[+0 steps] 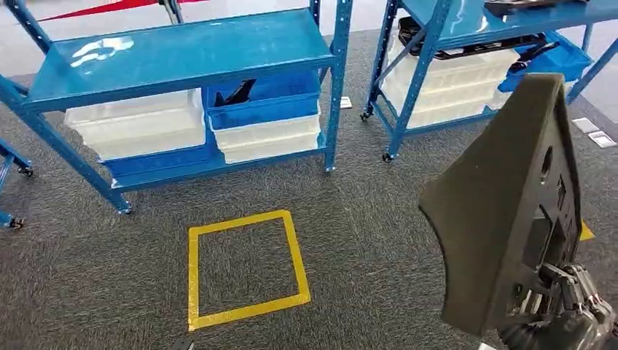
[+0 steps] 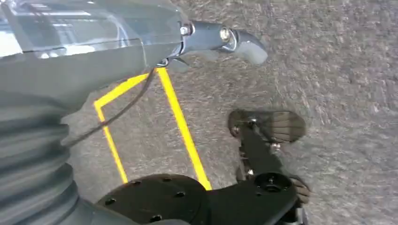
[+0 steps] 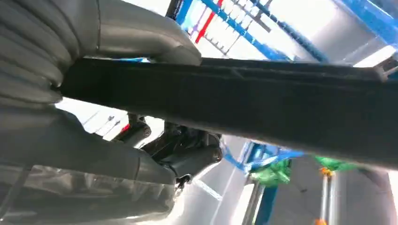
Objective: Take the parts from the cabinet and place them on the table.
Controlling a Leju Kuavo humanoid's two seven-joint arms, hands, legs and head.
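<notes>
grey carpet floor (image 1: 379,240), yellow tape square (image 1: 246,267), blue shelving racks (image 1: 182,55)

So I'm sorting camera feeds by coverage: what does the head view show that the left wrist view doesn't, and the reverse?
Head view alone: two blue racks with white bins, a blue bin, and the right hand holding a black foam part upright. Left wrist view alone: the left hand, holding nothing, hanging above the floor. Both: the grey carpet and the yellow tape square.

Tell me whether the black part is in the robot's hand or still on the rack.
In hand: the right hand grips the black part by its lower edge, upright above the carpet.
</notes>
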